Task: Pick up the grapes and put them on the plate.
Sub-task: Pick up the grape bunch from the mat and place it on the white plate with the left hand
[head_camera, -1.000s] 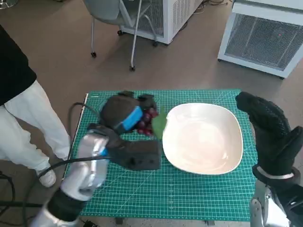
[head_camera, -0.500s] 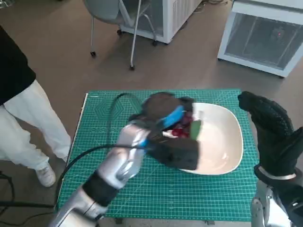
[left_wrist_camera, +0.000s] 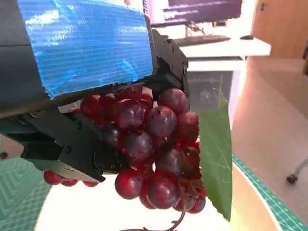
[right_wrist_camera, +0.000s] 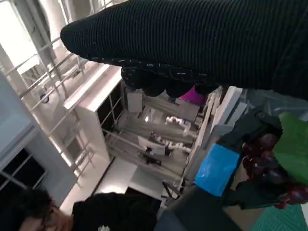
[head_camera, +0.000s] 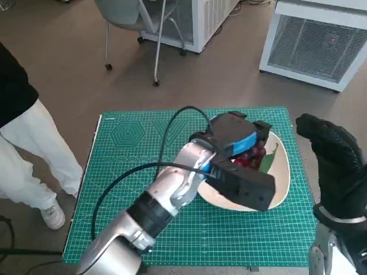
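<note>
At the far left of the head view a person in pale trousers stands beside the green cutting mat. Moving right, the left hand reaches across the mat and holds the grapes over the white plate; whether the bunch touches the plate cannot be told. The left wrist view shows its black fingers closed around the top of the red bunch, with the berries hanging below them and a green leaf trailing beside the fingertips. The bunch looks light but loose: the berries are smooth and round, likely to slip or drop off the stem if squeezed or shaken, so the firmest hold is probably near the stem, not on the berries where the fingers sit now, and the release should be low and gentle. Farthest right, the gloved right hand hangs off the plate's outer side, holding nothing; whether its fingers are spread or curled I cannot tell.
</note>
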